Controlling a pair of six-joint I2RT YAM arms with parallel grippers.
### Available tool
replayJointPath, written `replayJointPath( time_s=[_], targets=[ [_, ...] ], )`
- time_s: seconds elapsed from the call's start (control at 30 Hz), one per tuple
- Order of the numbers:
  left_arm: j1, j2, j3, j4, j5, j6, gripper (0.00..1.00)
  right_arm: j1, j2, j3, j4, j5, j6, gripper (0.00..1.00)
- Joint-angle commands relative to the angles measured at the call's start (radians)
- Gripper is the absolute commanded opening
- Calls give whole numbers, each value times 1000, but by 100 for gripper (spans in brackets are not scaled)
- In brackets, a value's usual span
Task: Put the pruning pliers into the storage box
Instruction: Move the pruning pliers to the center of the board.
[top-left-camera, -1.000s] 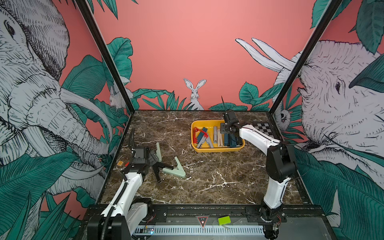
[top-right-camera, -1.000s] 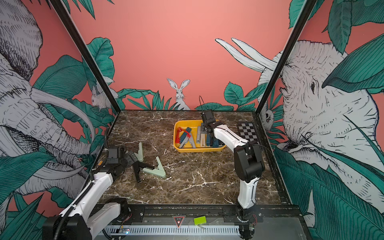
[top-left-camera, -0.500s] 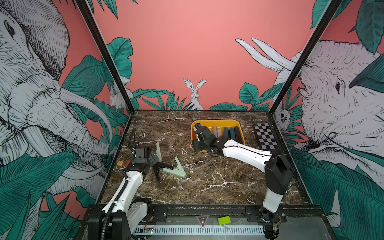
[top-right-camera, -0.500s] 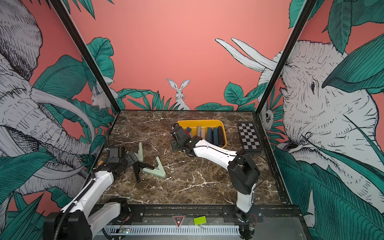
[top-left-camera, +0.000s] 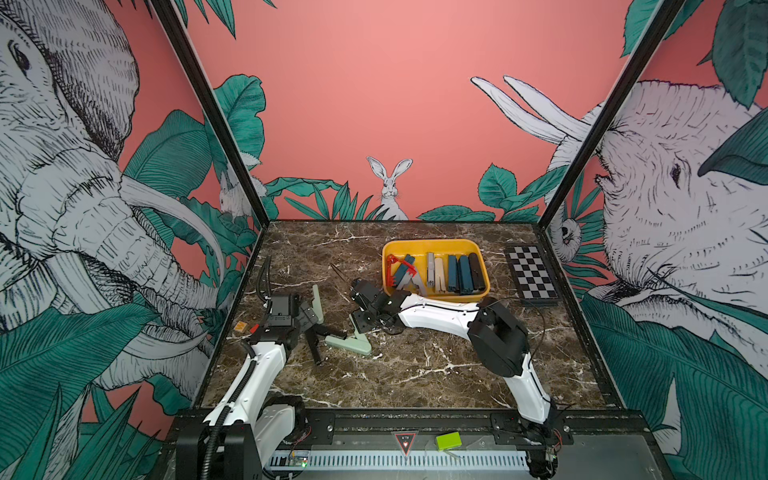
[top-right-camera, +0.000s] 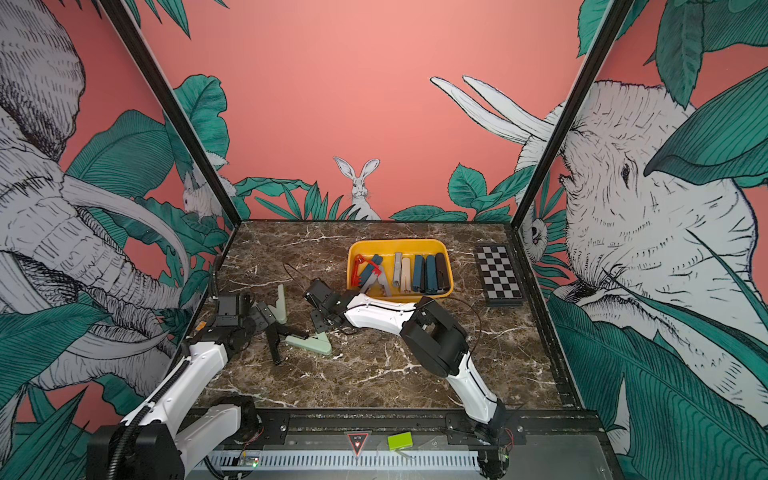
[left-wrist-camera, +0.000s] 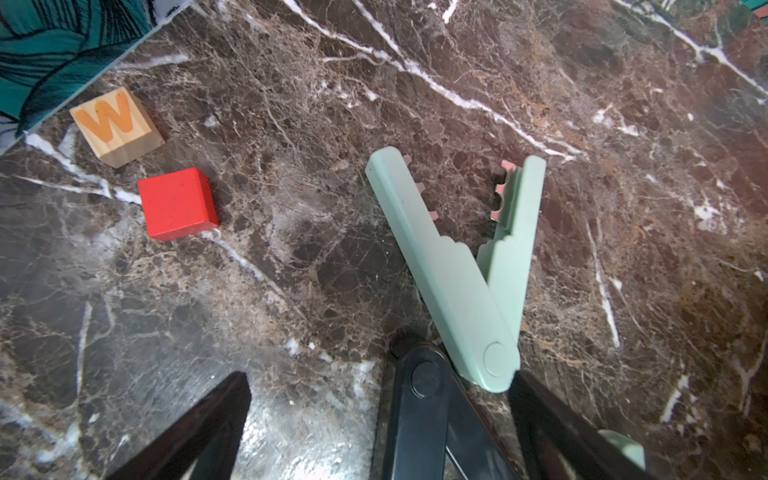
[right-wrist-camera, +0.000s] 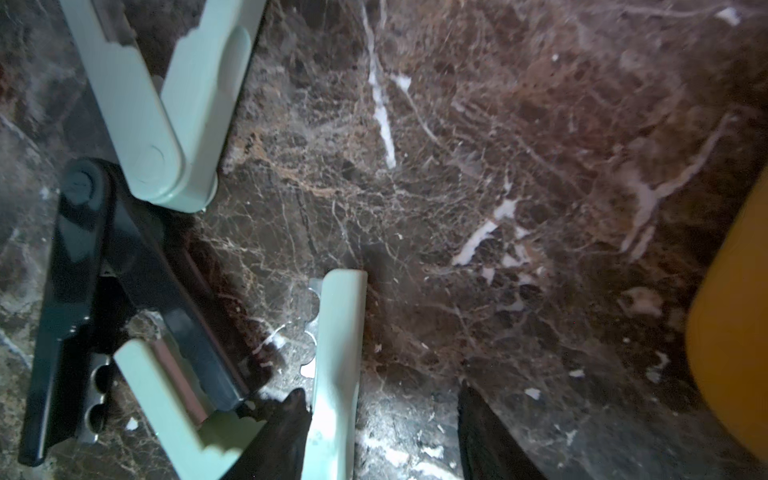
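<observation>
My right tool (right-wrist-camera: 380, 395) is down at the counter (top-left-camera: 415, 374) over the mint-green V-shaped plastic pruning pliers (top-left-camera: 351, 344). Its jaws stand apart with nothing gripped yet. In the right wrist view one arm of that V runs between the fingers (right-wrist-camera: 286, 424), against one of them and well clear of the other.

To take it well, I judge I should shift sideways until the arm sits centred. I should grip nearer the hinge than the toothed tip, so the V does not swing on the lift. I must also keep off the black V-shaped plastic pliers (top-left-camera: 315, 349), which lie just beside the mint V. Only once it hangs clear should it go to the shallow bright yellow plastic storage box (top-left-camera: 432, 245). The box sits toward the back of the counter, well apart from here, and already holds red, teal, grey, beige and black pliers.

My right arm reaches low and long from its base, elbow raised, forearm nearly level, wrist pitched down left of centre. My left tool (left-wrist-camera: 382, 432) is spread wide and empty over the black pair's hinge, near a second mint-green pair (left-wrist-camera: 457, 270). I cannot tell whether it touches them. That arm is folded short by the left wall.
</observation>
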Motion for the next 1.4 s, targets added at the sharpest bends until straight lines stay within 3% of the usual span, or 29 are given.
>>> replayJointPath(
  time_s=[0.0,0.53,0.9,1.1,1.37],
  targets=[
    [-3,-14,-10,-9,-22,0,99,14,5,22,-27,-28,-5,56],
    [-3,-18,-13,-13,-31,1,99,47,47,72,-148,-51,-15,59],
    [-3,-36,-18,-21,-38,5,99,29,46,42,-204,-9,-41,37],
    [-3,-43,-17,-28,-44,7,99,11,-26,-77,-199,10,-106,33],
    [-3,-41,-15,-23,-41,2,99,-96,-208,-366,-164,74,-115,31]
  ],
)
